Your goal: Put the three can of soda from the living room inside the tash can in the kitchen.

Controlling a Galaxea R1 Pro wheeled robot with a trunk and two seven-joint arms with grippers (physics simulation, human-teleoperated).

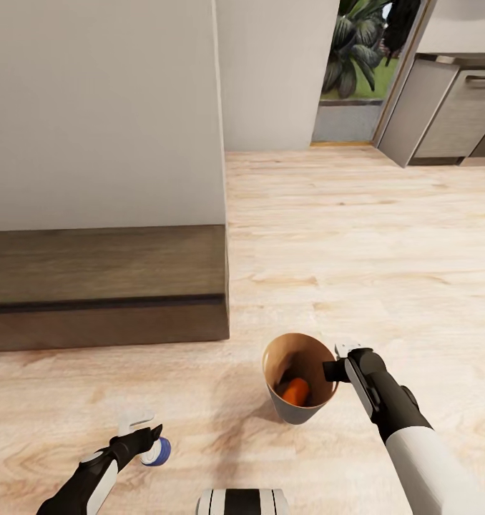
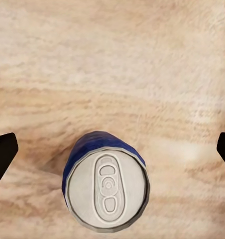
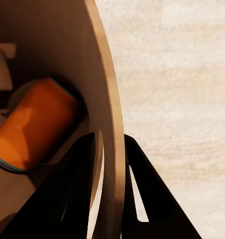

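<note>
**A:** In your head view, the tash can (image 1: 300,387) sits on the light wood floor (image 1: 357,243) at lower centre, with an orange can of soda (image 1: 296,391) lying inside it, partly hidden by the wall. Your right gripper (image 1: 337,370) is at the bin's right rim; from here you cannot tell how its fingers stand.

**B:** And the left?

**A:** The left gripper (image 1: 151,434) is at lower left, just over the blue can of soda (image 1: 157,450), whose blue side and silver top are in view.

**B:** Left wrist view?

**A:** It shows you the blue can (image 2: 105,185) upright on the floor, silver top and pull tab facing the camera, near the lower edge. The black fingertips (image 2: 3,152) stand wide apart, clear of the can. No writing is readable.

**B:** Right wrist view?

**A:** There your right gripper (image 3: 111,149) pinches the bin's wall (image 3: 108,99), one finger inside, one outside. The orange can (image 3: 35,124) lies tilted within; no label is legible.
</note>
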